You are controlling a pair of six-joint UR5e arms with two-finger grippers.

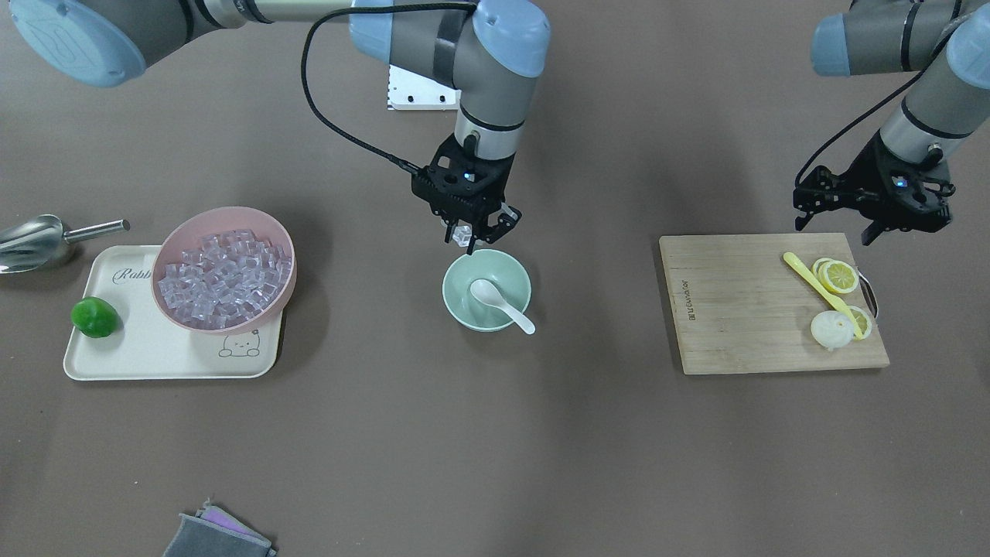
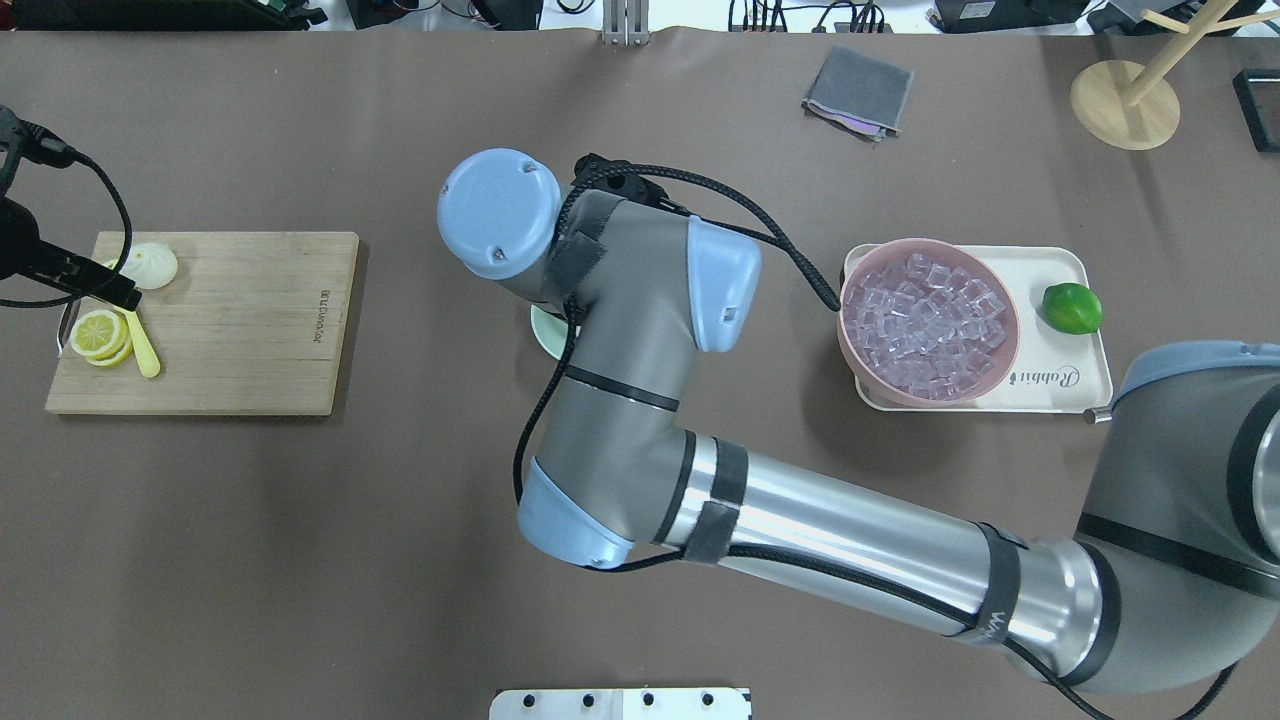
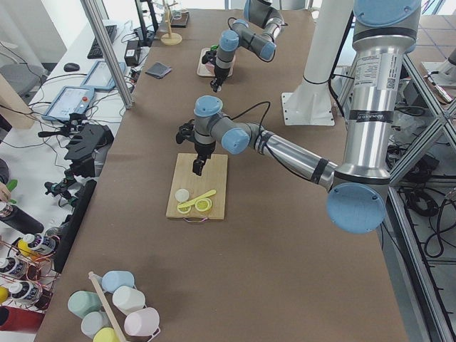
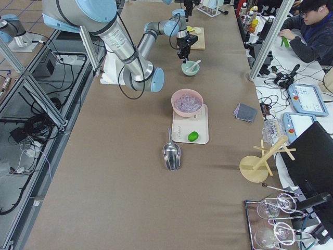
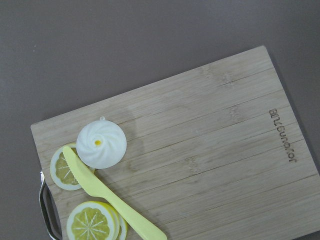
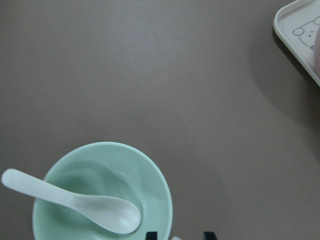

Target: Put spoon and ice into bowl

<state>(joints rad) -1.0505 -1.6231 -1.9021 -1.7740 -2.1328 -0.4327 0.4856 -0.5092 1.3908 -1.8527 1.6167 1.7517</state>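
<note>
The mint-green bowl (image 1: 486,290) stands at mid-table with the white spoon (image 1: 499,300) lying in it, handle over the rim. Both show in the right wrist view: the bowl (image 6: 155,185) and the spoon (image 6: 75,202). My right gripper (image 1: 473,234) hangs just above the bowl's far rim and is shut on a clear ice cube (image 1: 463,235). In the overhead view my right arm hides the bowl except for a sliver (image 2: 543,335). My left gripper (image 1: 870,230) hovers over the far edge of the wooden cutting board (image 1: 742,309); it is wide open.
A pink bowl (image 1: 224,271) full of ice cubes sits on a cream tray (image 1: 155,356) with a green lime (image 1: 94,317). A metal scoop (image 1: 31,240) lies beside the tray. The board holds lemon slices (image 1: 839,276), a yellow utensil (image 1: 820,290) and a white bun-like piece (image 1: 831,330). A grey cloth (image 1: 216,534) lies at the front edge.
</note>
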